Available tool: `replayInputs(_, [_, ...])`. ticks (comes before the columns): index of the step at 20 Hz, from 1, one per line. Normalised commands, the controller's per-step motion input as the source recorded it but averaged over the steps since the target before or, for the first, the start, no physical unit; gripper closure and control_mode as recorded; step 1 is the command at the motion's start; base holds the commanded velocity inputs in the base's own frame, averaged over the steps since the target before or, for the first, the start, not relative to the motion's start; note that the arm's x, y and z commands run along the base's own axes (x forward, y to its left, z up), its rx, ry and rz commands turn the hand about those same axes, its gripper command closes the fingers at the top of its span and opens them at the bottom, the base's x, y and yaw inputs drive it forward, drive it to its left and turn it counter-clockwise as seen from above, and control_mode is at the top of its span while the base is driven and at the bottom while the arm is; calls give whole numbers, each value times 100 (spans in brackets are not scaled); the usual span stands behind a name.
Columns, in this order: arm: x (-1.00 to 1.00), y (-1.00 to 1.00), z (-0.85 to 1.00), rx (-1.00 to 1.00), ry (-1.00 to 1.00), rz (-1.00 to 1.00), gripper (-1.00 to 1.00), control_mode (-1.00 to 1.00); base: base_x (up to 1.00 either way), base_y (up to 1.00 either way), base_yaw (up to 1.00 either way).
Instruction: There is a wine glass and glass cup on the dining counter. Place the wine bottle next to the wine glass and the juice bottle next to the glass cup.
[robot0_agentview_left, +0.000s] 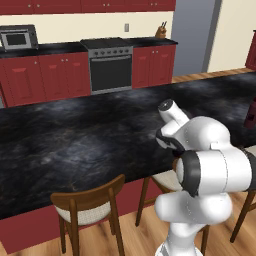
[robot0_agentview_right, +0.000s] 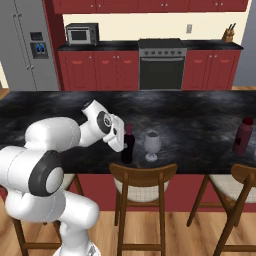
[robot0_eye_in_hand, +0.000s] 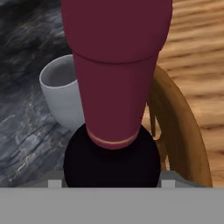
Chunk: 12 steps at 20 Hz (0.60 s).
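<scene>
Just now the wine bottle (robot0_agentview_right: 128, 147) stands upright on the dining counter (robot0_agentview_right: 200, 125), close to its near edge and just beside the wine glass (robot0_agentview_right: 152, 145), which is to its right in the right base view. The hand (robot0_agentview_right: 120, 140) is at the bottle's left side, level with its neck and shoulder. In the hand view the pinkish-red neck (robot0_eye_in_hand: 116, 65) rises straight up the middle from the black body, with the pale bowl of the glass (robot0_eye_in_hand: 63, 94) just behind it to the left and the curved wooden back of a chair (robot0_eye_in_hand: 181, 131) on the right. The fingertips are hidden behind the bottle there, and I cannot tell whether the hand is clamped on it or slack.

Further along the counter's near edge, well apart toward its right end, stands the juice bottle (robot0_agentview_right: 243, 135), upright, dark red with a small label. In the left base view it shows partly at the right border (robot0_agentview_left: 251, 112), beyond the arm's white links.

Wooden chairs (robot0_agentview_right: 144, 182) with pale seats are tucked under the near edge. Across the room sit the oven (robot0_agentview_right: 161, 65) and a microwave (robot0_agentview_right: 82, 34) on the back worktop.
</scene>
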Motion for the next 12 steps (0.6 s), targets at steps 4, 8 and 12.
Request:
replayInputs(4, [18, 0, -15, -1, 0, 0, 100, -100, 0, 0, 0])
replayInputs(8, [19, -3, -17, -2, 0, 0, 100, -100, 0, 0, 0])
replayInputs(12, [19, -6, -19, -5, 3, 0, 100, -100, 0, 0, 0])
